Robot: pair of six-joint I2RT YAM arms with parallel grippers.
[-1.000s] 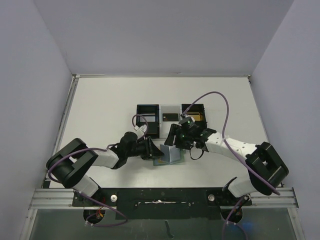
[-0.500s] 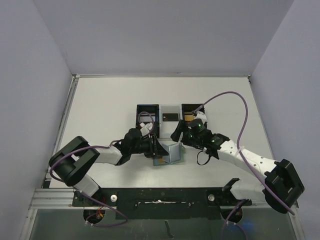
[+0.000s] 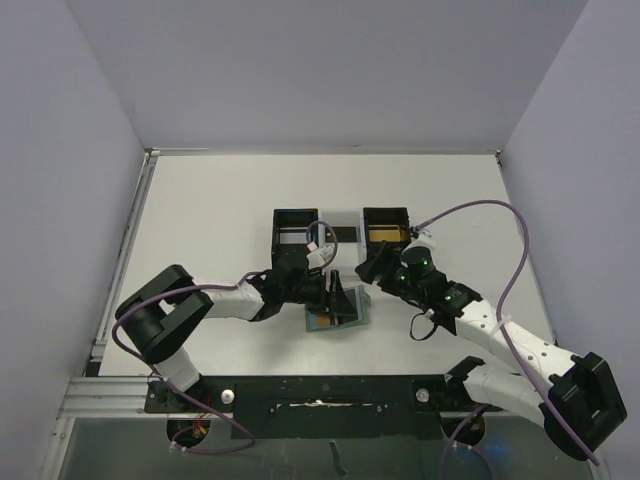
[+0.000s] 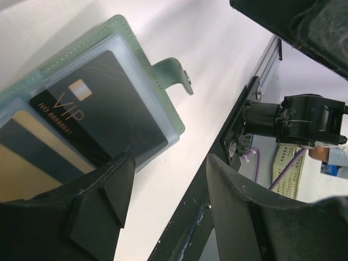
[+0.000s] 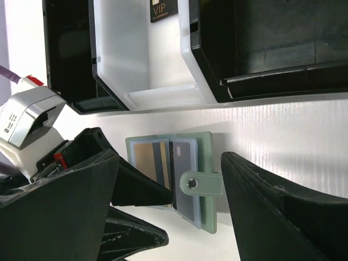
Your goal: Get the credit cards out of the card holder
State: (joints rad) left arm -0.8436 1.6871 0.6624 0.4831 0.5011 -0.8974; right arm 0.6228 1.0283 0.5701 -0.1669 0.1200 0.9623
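The teal-grey card holder (image 5: 205,157) lies open on the table, its tab (image 5: 202,183) folded over the right half. In its pale blue pockets I see a gold-orange card (image 5: 143,159) and a black VIP card (image 4: 103,114). My left gripper (image 4: 169,182) hovers open over the holder's middle, nothing between its fingers. My right gripper (image 5: 168,163) stands open above the holder's right edge, apart from it (image 3: 373,266). Another black card (image 5: 163,10) lies in the white tray (image 5: 117,60).
Behind the holder stand a black box (image 3: 296,240), the white tray (image 3: 340,220) and a second black box (image 3: 390,220) with a gold-orange card (image 3: 383,236) in it. The table's near edge rail (image 3: 320,395) runs just below the holder.
The holder's raised flap has come down flatter. My left gripper moved right over the holder and opened. The right gripper pulled back to the right and opened wider.
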